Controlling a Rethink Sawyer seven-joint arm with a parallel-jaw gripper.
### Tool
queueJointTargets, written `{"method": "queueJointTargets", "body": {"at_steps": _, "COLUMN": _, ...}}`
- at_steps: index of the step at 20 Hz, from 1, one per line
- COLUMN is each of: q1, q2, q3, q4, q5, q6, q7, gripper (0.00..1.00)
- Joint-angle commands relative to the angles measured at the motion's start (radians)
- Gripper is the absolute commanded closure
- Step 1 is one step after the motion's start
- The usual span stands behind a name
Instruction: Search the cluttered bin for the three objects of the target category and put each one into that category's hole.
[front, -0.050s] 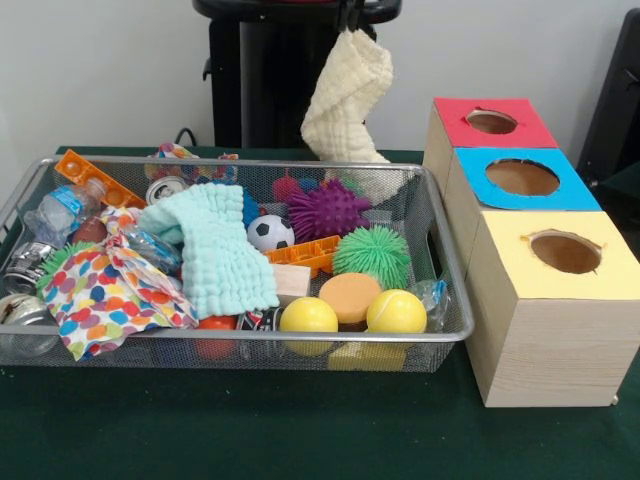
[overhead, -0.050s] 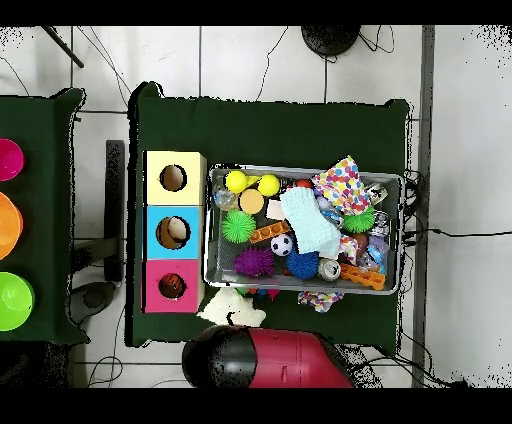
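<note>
A green-clothed table holds a wire bin beside three holed boxes. The gripper, jaws closed on a cream cloth, hangs it beyond the bin's far edge, near the red box, likely its destination.

a dark green cloth covers the desk. behind it a plain pale wall fills the front view's background. from overhead, the floor is light tile with dark seams, black cables trailing across it at 12 o'clock. at 9 o'clock a second green-covered desk stands apart.
</note>
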Motion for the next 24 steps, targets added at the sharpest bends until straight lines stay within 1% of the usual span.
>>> {"method": "queueJointTargets", "body": {"at_steps": 1, "q1": 0.01, "q2": -0.094, "q3": 0.101, "q4": -0.2, "q5": 0.068, "q6": 0.253, "q7": 0.014, "gripper": 1.0}}
{"method": "queueJointTargets", "body": {"at_steps": 6, "q1": 0.004, "q2": -0.091, "q3": 0.129, "q4": -0.288, "q5": 0.072, "q6": 0.374, "q7": -0.015, "gripper": 1.0}}
{"method": "queueJointTargets", "body": {"at_steps": 10, "q1": 0.0, "q2": -0.096, "q3": 0.139, "q4": -0.333, "q5": 0.064, "q6": 0.437, "q7": -0.021, "gripper": 1.0}}
{"method": "queueJointTargets", "body": {"at_steps": 18, "q1": -0.006, "q2": -0.125, "q3": 0.135, "q4": -0.359, "q5": 0.062, "q6": 0.493, "q7": -0.034, "gripper": 1.0}}
{"method": "queueJointTargets", "body": {"at_steps": 24, "q1": -0.002, "q2": -0.095, "q3": 0.146, "q4": -0.382, "q5": 0.057, "q6": 0.492, "q7": -0.029, "gripper": 1.0}}
